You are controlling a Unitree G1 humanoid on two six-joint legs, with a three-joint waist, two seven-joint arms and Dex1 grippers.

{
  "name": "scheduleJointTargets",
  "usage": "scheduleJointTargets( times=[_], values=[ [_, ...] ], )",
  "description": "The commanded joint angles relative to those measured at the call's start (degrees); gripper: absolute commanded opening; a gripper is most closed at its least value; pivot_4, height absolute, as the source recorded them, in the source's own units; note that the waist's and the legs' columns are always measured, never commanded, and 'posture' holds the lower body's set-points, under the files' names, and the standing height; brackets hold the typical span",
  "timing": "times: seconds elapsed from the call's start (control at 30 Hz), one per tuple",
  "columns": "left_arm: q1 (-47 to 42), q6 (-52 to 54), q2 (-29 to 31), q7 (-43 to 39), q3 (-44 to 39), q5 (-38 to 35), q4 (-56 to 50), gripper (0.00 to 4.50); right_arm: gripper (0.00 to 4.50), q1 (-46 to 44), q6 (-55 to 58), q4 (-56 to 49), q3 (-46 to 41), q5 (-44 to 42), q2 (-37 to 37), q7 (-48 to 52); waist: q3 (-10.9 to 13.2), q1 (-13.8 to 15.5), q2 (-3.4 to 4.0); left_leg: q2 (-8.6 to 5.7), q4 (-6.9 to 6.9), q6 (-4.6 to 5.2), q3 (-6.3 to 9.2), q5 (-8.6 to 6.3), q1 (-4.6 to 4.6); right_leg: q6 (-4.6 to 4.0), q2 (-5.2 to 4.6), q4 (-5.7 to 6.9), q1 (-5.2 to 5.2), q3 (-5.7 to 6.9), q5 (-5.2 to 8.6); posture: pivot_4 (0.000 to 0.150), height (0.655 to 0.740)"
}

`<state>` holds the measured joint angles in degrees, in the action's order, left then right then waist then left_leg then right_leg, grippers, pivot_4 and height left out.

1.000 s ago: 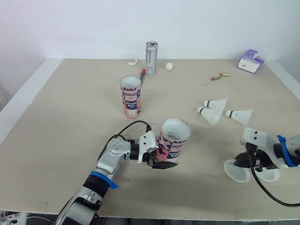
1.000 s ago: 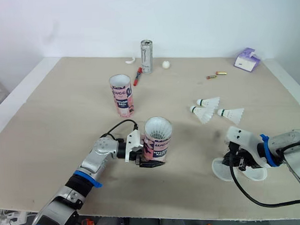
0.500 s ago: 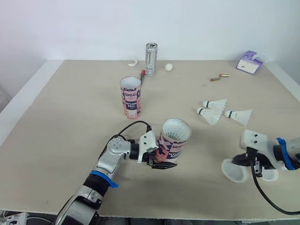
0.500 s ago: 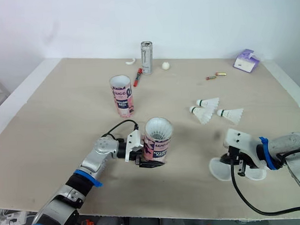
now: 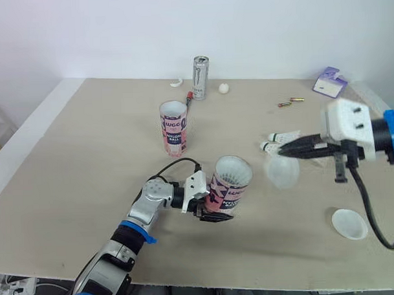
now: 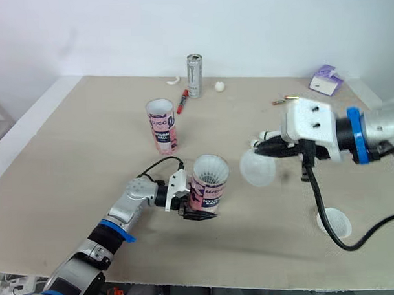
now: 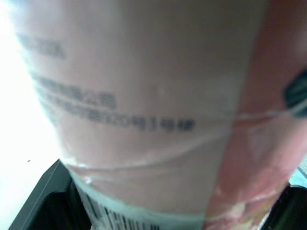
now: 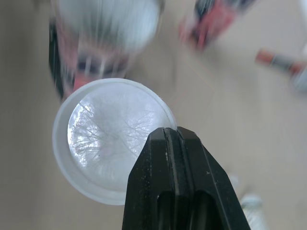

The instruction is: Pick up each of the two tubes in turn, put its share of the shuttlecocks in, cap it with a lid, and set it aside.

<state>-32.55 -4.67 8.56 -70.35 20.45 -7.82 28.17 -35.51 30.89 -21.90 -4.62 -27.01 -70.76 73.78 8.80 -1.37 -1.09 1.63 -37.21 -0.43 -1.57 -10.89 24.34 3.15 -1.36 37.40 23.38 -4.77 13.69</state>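
L gripper (image 5: 211,210) clamps low on pink shuttlecock tube (image 5: 228,184), near-upright at front-centre of table (image 5: 87,145), feathers at mouth. R gripper (image 5: 284,152) pinches clear lid (image 5: 282,173) by rim, just beside tube mouth, robot's right; capping likely needs leftward shift.

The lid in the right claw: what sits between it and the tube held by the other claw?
Nothing. The head views show a bare stretch of table between the lid in the right claw and the tube in the left claw.
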Motion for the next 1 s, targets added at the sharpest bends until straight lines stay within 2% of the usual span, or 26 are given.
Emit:
scheduleJointTargets(
  times=[0.03,0.23,0.6,1.0],
  values=[
    [1.23,1.23,1.16,1.00,1.55,3.07,3.88,3.68,0.05,-7.64,1.52,-0.60,4.15,-0.96,2.18,1.18,0.00,0.00,0.00,0.01,0.04,0.02,0.01,-0.01,0.00,0.00,-0.03,-0.08,0.01,-0.01,-0.01,0.150,0.7400],
    [1.20,1.08,1.22,1.64,1.83,3.34,4.20,3.68,0.05,-13.69,1.66,-0.10,10.51,0.59,7.20,2.47,-0.05,0.15,-0.11,-0.05,0.30,0.10,0.00,-0.03,0.01,-0.01,-0.19,-0.32,-0.01,0.00,-0.06,0.150,0.7400],
    [1.56,1.22,1.38,2.35,1.94,3.39,3.96,3.68,0.05,-14.08,-4.95,3.01,15.67,6.87,11.01,4.96,-0.06,0.16,-0.10,-0.02,0.33,0.11,-0.01,-0.02,-0.01,-0.01,-0.17,-0.32,-0.02,0.02,-0.08,0.150,0.7400],
    [1.73,1.78,1.50,2.67,1.93,3.16,3.81,3.68,0.05,-15.13,-8.20,4.70,17.57,10.81,14.96,5.78,-0.07,0.13,-0.10,-0.01,0.33,0.12,-0.02,-0.01,-0.03,-0.04,-0.13,-0.31,-0.01,0.05,-0.15,0.150,0.7400]
  ],
)
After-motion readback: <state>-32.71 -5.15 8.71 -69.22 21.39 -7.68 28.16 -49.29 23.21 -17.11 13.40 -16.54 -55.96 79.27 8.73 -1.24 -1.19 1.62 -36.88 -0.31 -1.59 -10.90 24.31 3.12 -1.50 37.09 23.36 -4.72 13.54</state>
